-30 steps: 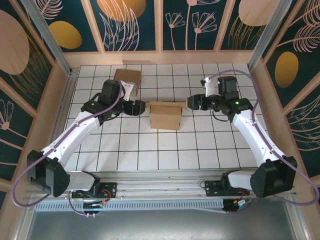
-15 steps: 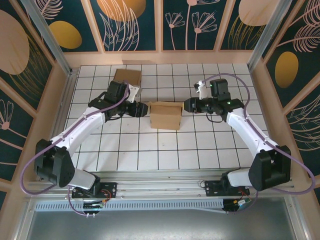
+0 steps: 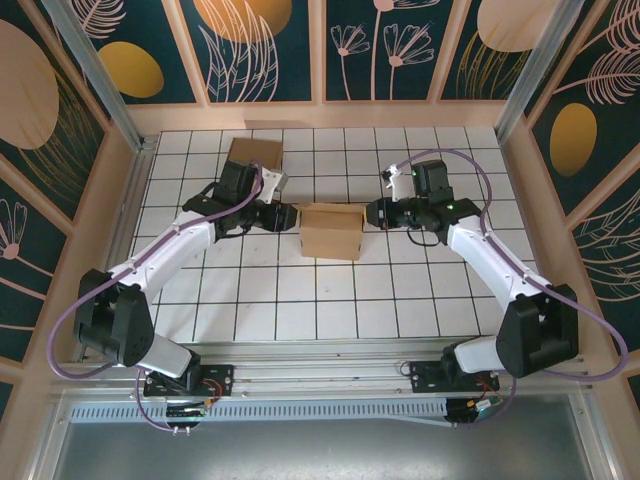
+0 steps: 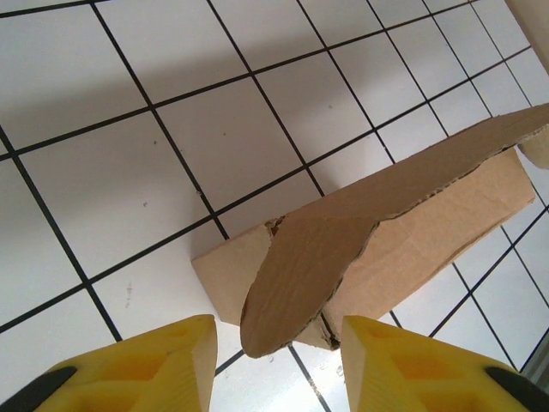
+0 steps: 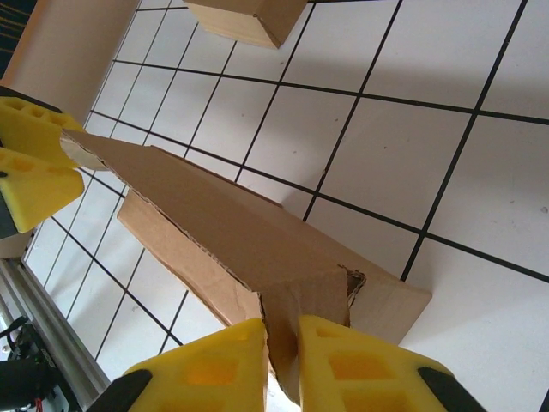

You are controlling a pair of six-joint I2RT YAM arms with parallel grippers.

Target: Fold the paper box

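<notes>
Top external view showed the paper box [image 3: 332, 232] sitting near the middle of the frame on the white squared table [image 3: 400, 290]. A second ago both arms were further out from it. Since then they had moved in. The left gripper [image 3: 287, 216] was now at the box's left end and the right gripper [image 3: 372, 212] at its right end. Both had been closing too. That likely meant they had started grabbing the box's ends, so the folding was still at an early stage.

Right wrist view showed something the top view was too far away to show. At the bottom of the frame, the right gripper [image 5: 280, 339] had its yellow fingers [image 5: 214, 360] pressed almost together, pinching the edge of the box's long flap [image 5: 214, 223]. A second box [image 5: 244, 17] lay at the top of that frame.

Left wrist view showed the left gripper [image 4: 279, 343] with its fingers apart. The rounded flap end [image 4: 292, 275] sat between them and did not look squeezed yet.
</notes>
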